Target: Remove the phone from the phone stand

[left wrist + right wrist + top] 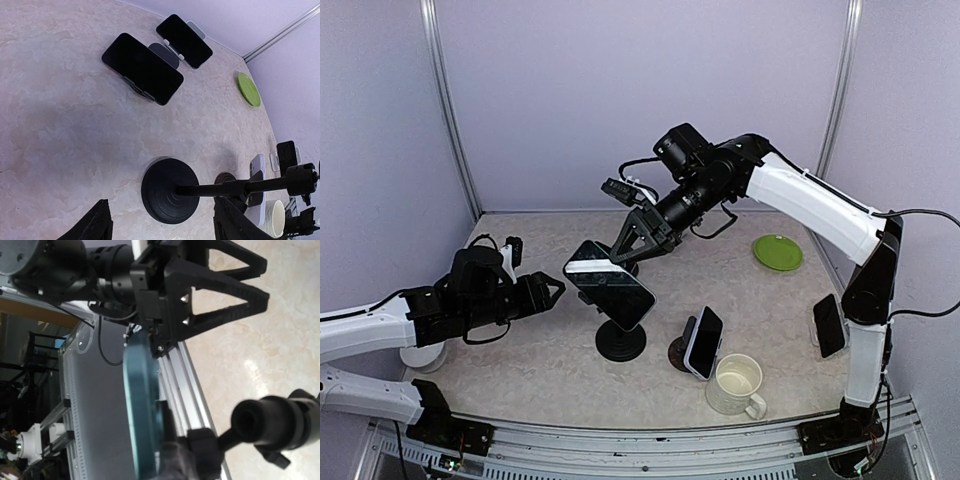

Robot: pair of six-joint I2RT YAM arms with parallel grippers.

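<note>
Black-screened rectangular phone (610, 287) sits clamped on the black round-based stand (620, 342) at mid-bench (530, 372), its long axis running far-left to near-right. The right end effector (630, 245) meets its far edge (grasping or only touching, I cannot tell). The left end effector (548, 292) hangs released just beside its left end.

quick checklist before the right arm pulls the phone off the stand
1. Black slab phone seated on the black round-based stand: ok.
2. Right gripper closed on the phone's top edge: cannot tell.
3. Left gripper bracing the stand: not ok, open, empty, apart from it.
4. Cream ceramic mug away from the phone: ok, it sits nearer the front edge.
</note>
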